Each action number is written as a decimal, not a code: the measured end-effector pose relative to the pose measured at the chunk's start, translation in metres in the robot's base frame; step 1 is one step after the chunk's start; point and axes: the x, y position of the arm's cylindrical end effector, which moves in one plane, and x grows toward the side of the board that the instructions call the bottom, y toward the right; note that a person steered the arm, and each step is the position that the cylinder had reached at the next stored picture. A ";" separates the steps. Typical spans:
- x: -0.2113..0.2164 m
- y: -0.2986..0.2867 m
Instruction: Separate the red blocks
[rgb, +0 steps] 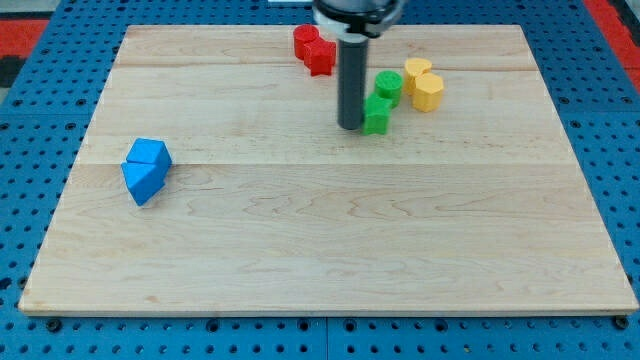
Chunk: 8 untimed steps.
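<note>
Two red blocks sit touching near the view's top centre: one rounded red block (305, 39) and one red star-like block (321, 56) just below and right of it. My rod comes down from the top and my tip (350, 125) rests on the board below and to the right of the red pair, apart from them. The tip is right beside the left side of a green star-like block (376, 113).
A green round block (388, 85) sits above the green star-like block. Two yellow blocks (418, 69) (428, 92) lie to their right. Two blue blocks (150, 153) (141, 181) touch at the view's left. The wooden board (320, 260) lies on a blue pegboard.
</note>
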 end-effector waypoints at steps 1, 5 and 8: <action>0.008 -0.023; -0.177 -0.003; -0.084 -0.110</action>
